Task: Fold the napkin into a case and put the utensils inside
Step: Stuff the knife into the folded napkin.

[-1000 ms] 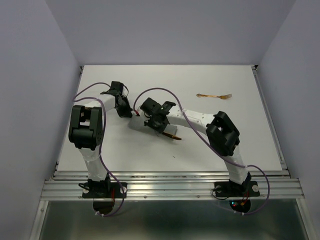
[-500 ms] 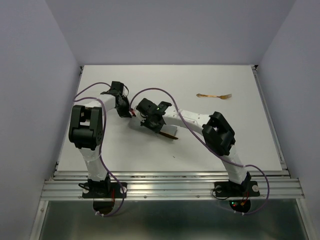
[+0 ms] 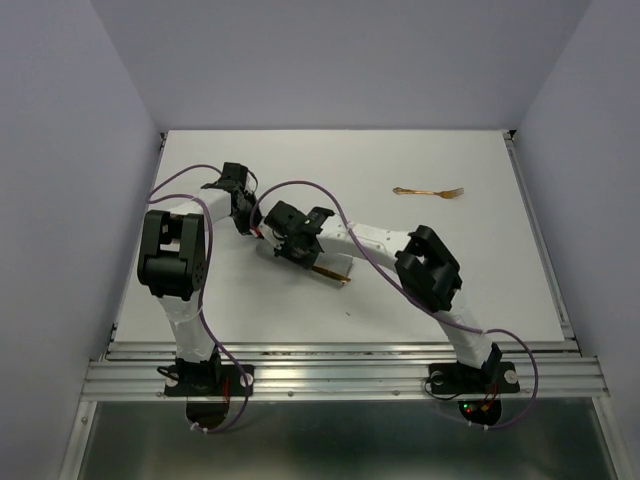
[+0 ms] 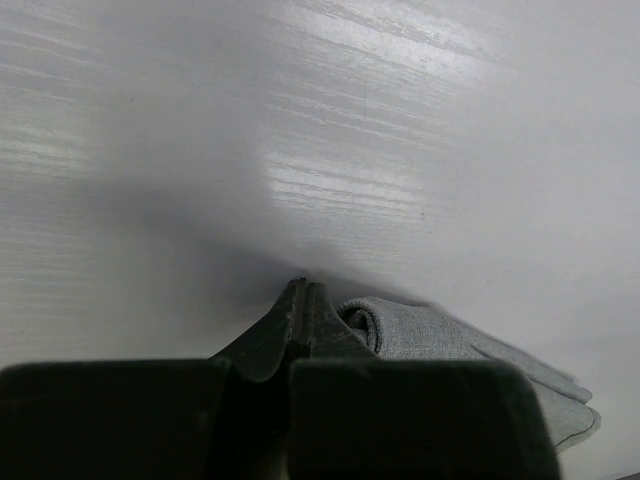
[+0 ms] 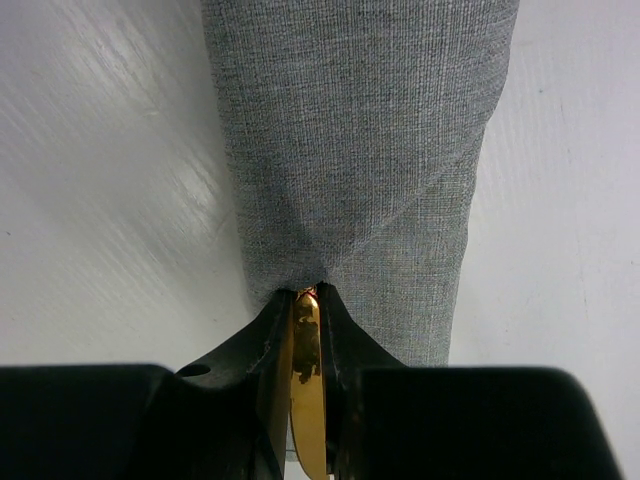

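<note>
The right claw [image 5: 304, 295] has shifted left, pinching a gold utensil [image 5: 306, 380]; the case [image 5: 360, 150] lies just ahead, long axis in line. Left claw [image 4: 305, 292]: pressed together.

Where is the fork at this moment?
In the top view the fork lies alone on the far right of the table, well away from the right gripper, which grips the other utensil at the case.

free: table [image 3: 500, 290] right-near | blocked: right arm [image 3: 375, 238] across centre; fork [image 3: 428, 191] far-right
</note>
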